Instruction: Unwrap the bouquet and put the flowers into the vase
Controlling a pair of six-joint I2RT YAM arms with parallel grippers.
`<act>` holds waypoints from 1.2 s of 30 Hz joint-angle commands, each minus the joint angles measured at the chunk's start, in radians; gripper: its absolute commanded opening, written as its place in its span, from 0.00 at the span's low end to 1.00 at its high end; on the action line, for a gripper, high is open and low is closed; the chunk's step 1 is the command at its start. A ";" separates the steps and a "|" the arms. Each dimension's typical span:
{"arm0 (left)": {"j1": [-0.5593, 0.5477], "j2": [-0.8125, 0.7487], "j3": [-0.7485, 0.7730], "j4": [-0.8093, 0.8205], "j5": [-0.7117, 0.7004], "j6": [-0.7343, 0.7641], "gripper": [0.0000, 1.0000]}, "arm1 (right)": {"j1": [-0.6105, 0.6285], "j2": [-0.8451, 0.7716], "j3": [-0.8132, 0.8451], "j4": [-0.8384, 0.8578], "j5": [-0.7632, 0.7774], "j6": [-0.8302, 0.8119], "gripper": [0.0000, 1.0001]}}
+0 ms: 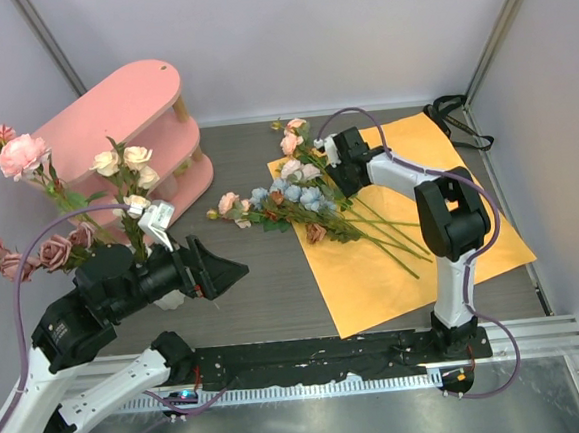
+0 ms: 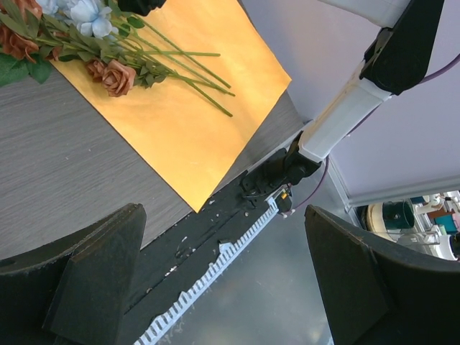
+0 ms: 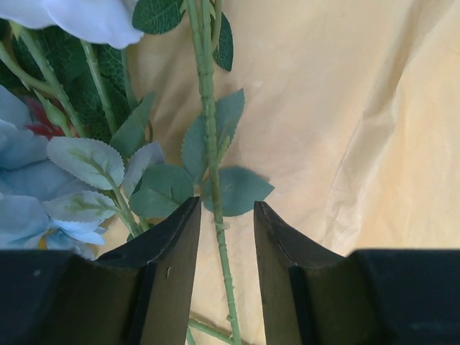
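**On the orange sheet, a stem between the right fingers**

On the orange sheet (image 1: pixel 443 255) the flowers (image 1: pixel 298 191) lay loose on the bench (image 1: pixel 257 309), blooms to the left and stems trailing right. The right arm's fingers (image 3: pixel 172 251) stood partly spread over them. One green stem (image 3: pixel 210 108) ran lengthwise through the gap, seemingly touching neither finger, so closing would likely pinch it. The left arm's fingers (image 2: pixel 93 266), spread wide and empty, hung well apart.

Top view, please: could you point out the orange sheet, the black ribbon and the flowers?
orange sheet (image 1: pixel 376 295), top view, bare near part.
black ribbon (image 1: pixel 454 113), top view, its loop.
flowers (image 1: pixel 293 191), top view, pale-blue bloom.
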 commanded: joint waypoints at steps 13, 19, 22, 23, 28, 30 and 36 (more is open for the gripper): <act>-0.002 0.006 0.002 0.025 0.026 0.021 0.97 | 0.017 -0.141 -0.043 0.103 0.074 -0.053 0.01; -0.002 -0.008 -0.009 0.041 0.030 0.013 0.97 | 0.025 -0.288 -0.091 0.145 0.134 -0.092 0.03; -0.002 -0.011 -0.014 0.044 0.033 0.007 0.97 | 0.023 -0.251 -0.092 0.140 0.131 -0.102 0.32; -0.002 -0.014 -0.015 0.047 0.035 0.004 0.97 | 0.023 -0.235 -0.088 0.118 0.140 -0.096 0.37; -0.002 -0.020 -0.026 0.051 0.030 0.005 0.97 | 0.026 -0.167 -0.103 0.087 0.176 -0.086 0.42; -0.002 -0.017 -0.024 0.039 0.029 0.005 0.97 | 0.029 -0.144 -0.114 0.087 0.191 -0.089 0.42; -0.002 -0.015 -0.026 0.042 0.023 0.008 0.97 | 0.031 -0.089 -0.140 0.116 0.151 -0.105 0.41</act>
